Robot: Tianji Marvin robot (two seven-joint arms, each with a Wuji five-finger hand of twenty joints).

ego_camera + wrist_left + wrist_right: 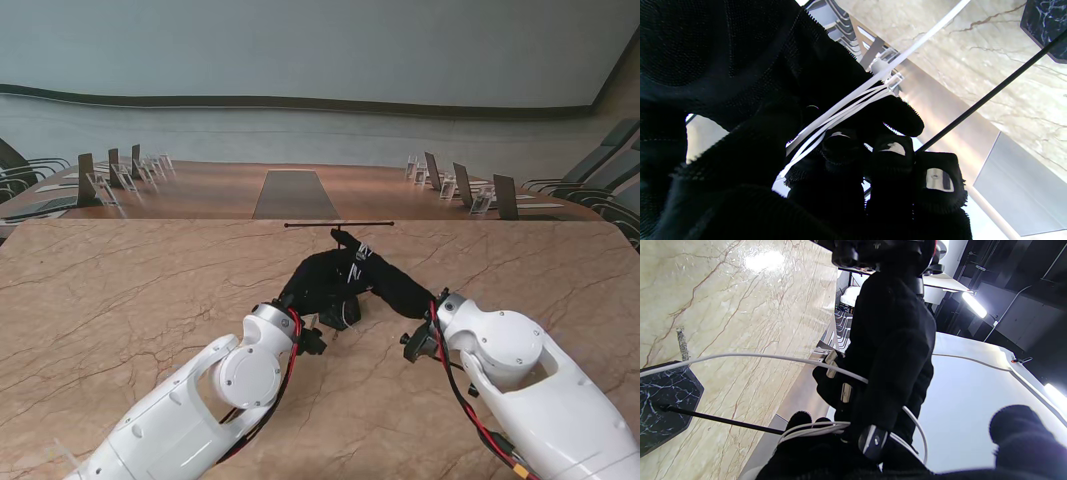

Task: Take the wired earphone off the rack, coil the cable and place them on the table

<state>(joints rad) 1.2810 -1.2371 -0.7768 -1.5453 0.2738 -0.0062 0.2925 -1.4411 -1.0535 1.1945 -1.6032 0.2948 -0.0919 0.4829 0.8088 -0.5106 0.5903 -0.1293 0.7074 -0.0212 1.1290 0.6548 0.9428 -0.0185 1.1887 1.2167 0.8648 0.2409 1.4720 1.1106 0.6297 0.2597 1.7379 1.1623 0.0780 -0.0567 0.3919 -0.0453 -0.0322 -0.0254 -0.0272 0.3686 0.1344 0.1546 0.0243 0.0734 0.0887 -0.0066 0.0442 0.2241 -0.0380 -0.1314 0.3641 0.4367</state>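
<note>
A: Where are the two hands seen from the stand?

B: Both black-gloved hands are met over the middle of the marble tabletop (120,300), just nearer to me than the thin black rack bar (338,224). The left hand (318,282) and the right hand (385,280) are pressed close together there, touching or overlapping.

A: And the earphone cable?

B: It cannot be made out from the stand. In the left wrist view the white earphone cable (840,113) is seen as several strands bundled side by side, running between the gloved fingers (903,116) of the left hand (826,173); the strands are pinched there, so that hand is closed on the cable. One strand (933,30) is stretched taut away from the bundle.

A: Is the right hand closed too?

B: In the right wrist view looped strands of the cable (813,428) are laid across the fingers of the right hand (813,450), and they are not closed round the loops. The left hand (890,350) is seen upright just beyond, with a single strand (740,356) arching away from it.

A: And the rack?

B: Its dark marbled base (663,400) is stood on the tabletop (740,290), with the black rod (720,420) fixed into it. Whether the earbuds are off the rack cannot be told.
</note>
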